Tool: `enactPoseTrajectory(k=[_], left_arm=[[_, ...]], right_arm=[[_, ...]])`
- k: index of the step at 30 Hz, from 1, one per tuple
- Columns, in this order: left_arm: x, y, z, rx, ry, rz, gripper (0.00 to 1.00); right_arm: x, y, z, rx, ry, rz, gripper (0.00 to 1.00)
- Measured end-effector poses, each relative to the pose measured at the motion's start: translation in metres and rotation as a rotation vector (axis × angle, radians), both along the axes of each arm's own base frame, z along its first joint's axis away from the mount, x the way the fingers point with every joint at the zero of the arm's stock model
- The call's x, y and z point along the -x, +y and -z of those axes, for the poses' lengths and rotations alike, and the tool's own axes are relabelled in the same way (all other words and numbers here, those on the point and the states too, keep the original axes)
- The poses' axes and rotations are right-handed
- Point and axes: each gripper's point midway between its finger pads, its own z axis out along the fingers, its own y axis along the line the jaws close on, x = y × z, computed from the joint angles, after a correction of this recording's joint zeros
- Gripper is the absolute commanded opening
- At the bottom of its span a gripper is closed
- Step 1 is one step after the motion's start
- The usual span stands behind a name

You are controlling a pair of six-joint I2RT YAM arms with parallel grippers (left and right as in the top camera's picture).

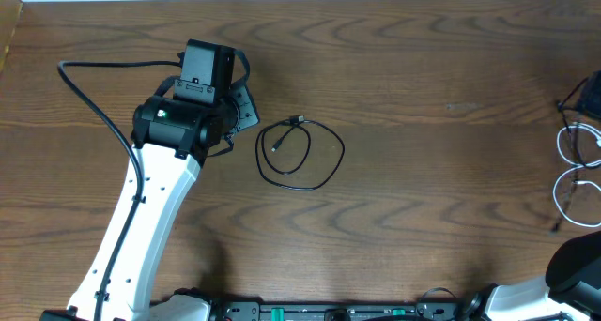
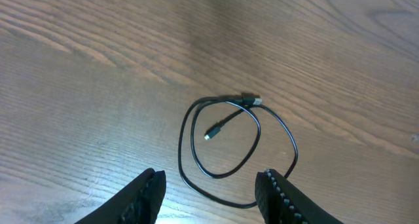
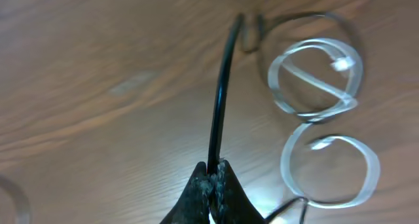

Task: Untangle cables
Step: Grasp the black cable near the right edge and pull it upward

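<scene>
A thin black cable (image 1: 300,153) lies in a loose double loop on the wooden table, with both small plug ends near the top of the loop. In the left wrist view this black cable (image 2: 229,152) lies just ahead of my left gripper (image 2: 209,179), which is open and empty. In the overhead view the left gripper (image 1: 242,110) is just left of the loop. My right gripper (image 3: 213,175) is shut on another black cable (image 3: 219,86) that runs away from the jaws. Two white cable loops (image 3: 321,76) lie beside it, and they also show in the overhead view (image 1: 575,166).
The wooden table (image 1: 423,77) fills the view. The left arm (image 1: 141,218) reaches up from the bottom left, trailing its own thick black wire (image 1: 94,91). A dark object (image 1: 587,96) sits at the right edge above the white loops.
</scene>
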Motion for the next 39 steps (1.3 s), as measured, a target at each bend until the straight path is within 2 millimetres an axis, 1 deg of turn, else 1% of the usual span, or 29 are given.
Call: enactPoseTrajectory(k=[5,9,14,21,22,24,25,29,32,36,39], left_arm=[[0.000,0.000,0.000,0.000,0.000,0.000,0.50],[0.000,0.000,0.000,0.000,0.001,0.000,0.50],[0.002,0.001,0.001,-0.003,0.011,0.000,0.50],[0.002,0.001,0.002,-0.003,0.012,0.000,0.50],[0.002,0.001,0.002,-0.003,0.012,0.000,0.50],[0.002,0.001,0.002,-0.003,0.012,0.000,0.50],[0.003,0.001,0.002,-0.003,0.012,0.000,0.50],[0.004,0.001,0.002,-0.005,0.018,0.000,0.50],[0.004,0.001,0.002,-0.005,0.018,0.000,0.50],[0.004,0.001,0.002,-0.005,0.018,0.000,0.50],[0.004,0.001,0.002,-0.005,0.018,0.000,0.50]], right_arm=[[-0.003,-0.011,-0.002,0.223,0.068,-0.115,0.01],[-0.023,-0.008,-0.012,0.401,0.068,-0.266,0.01],[-0.035,-0.001,-0.017,0.529,0.087,-0.458,0.01],[-0.052,-0.005,-0.025,0.664,0.074,-0.631,0.01],[-0.056,-0.005,-0.025,0.675,0.066,-0.651,0.09],[-0.064,-0.006,-0.022,0.688,0.054,-0.669,0.80],[-0.067,-0.007,-0.019,0.689,0.055,-0.682,0.99],[-0.072,-0.005,0.006,0.628,0.082,-0.689,0.99],[-0.070,0.006,0.022,0.530,0.073,-0.678,0.99],[-0.074,0.030,0.026,0.383,-0.010,-0.657,0.99],[-0.076,0.054,0.026,0.241,-0.084,-0.659,0.99]])
